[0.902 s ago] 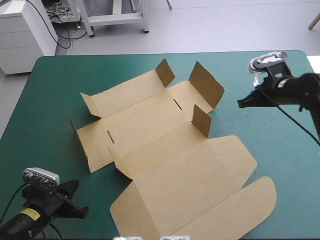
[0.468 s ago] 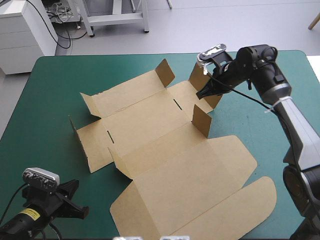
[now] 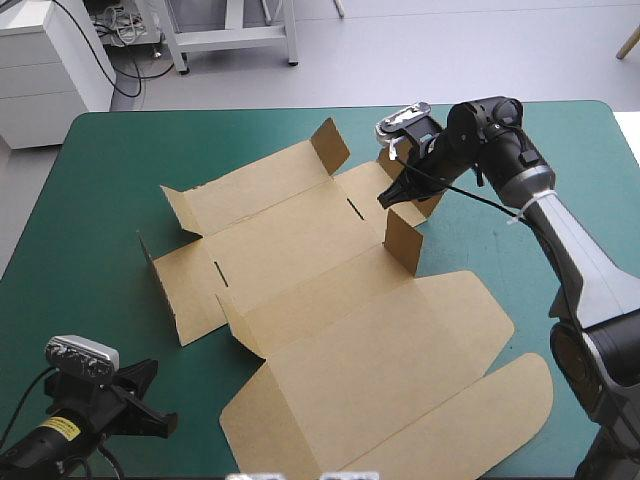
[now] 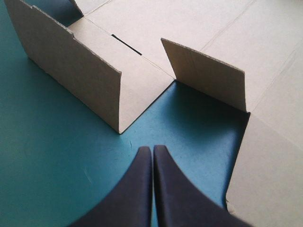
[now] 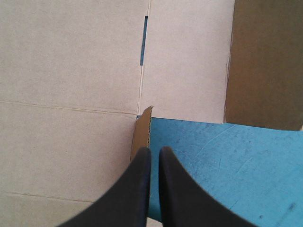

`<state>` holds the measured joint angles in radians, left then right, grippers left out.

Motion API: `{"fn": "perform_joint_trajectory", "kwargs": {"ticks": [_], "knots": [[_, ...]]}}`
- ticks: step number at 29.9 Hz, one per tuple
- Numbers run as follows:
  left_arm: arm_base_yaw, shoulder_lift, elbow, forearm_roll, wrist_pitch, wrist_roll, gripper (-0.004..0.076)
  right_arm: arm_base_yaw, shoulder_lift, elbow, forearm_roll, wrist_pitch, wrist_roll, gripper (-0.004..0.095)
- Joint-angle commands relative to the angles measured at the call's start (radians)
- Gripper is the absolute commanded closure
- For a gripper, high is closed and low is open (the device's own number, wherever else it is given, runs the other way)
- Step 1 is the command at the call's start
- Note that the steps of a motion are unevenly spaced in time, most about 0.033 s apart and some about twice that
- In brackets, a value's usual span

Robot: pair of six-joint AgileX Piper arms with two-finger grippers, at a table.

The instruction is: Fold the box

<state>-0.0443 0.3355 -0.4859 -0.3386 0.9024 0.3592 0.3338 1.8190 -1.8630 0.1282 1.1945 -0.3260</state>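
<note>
**Figure.** Near edge: the left gripper, 2 broad black fins, sits low over the teal-green table cover at the near left corner. Its fingers are pressed together into 1 point and hold nothing. Ahead of the tips, and apart from them, stand 2 raised brown flaps: a long end wall and a shorter corner flap.

Centre: the box, a cut sheet of brown corrugated board, lies open across the middle of the table. Its long axis runs from the near right edge toward the far left. The broad lid panel and its rounded tongue lie flat at the near right. The base and side panels lie beyond, with 2 narrow slots, 1 of them toward the right end.

Far right: the right gripper hangs over the box's right end, fingers all but touching, a thin slit between them and nothing clamped. A small upright flap lies just ahead of and below its tips, seen edge-on in the right wrist view. A larger upright flap stands close beside the gripper, across a strip of bare cover.

Reading: the right arm is much the nearer to this end, so the coming move probably turns on the small flap. Opening fingers suit a pinch rather than a push. The larger flap alongside is the likeliest obstruction.
</note>
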Motion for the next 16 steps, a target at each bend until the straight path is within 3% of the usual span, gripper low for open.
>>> {"fn": "perform_joint_trajectory", "kwargs": {"ticks": [1,3,7,16], "knots": [[-0.006,0.015,-0.022,-0.024,-0.054,-0.007,0.0731,-0.001,-0.049,-0.024,-0.002,-0.027,0.010,0.0640],[-0.006,0.015,-0.022,-0.024,-0.054,-0.007,0.0731,-0.001,-0.049,-0.024,0.000,-0.027,0.010,0.0497],[-0.006,0.015,-0.022,-0.024,-0.054,-0.007,0.0731,-0.001,-0.045,-0.024,0.000,-0.027,0.010,0.0322],[-0.006,0.015,-0.022,-0.024,-0.054,-0.007,0.0731,-0.001,0.016,-0.015,0.008,-0.027,0.082,0.0303]]}}
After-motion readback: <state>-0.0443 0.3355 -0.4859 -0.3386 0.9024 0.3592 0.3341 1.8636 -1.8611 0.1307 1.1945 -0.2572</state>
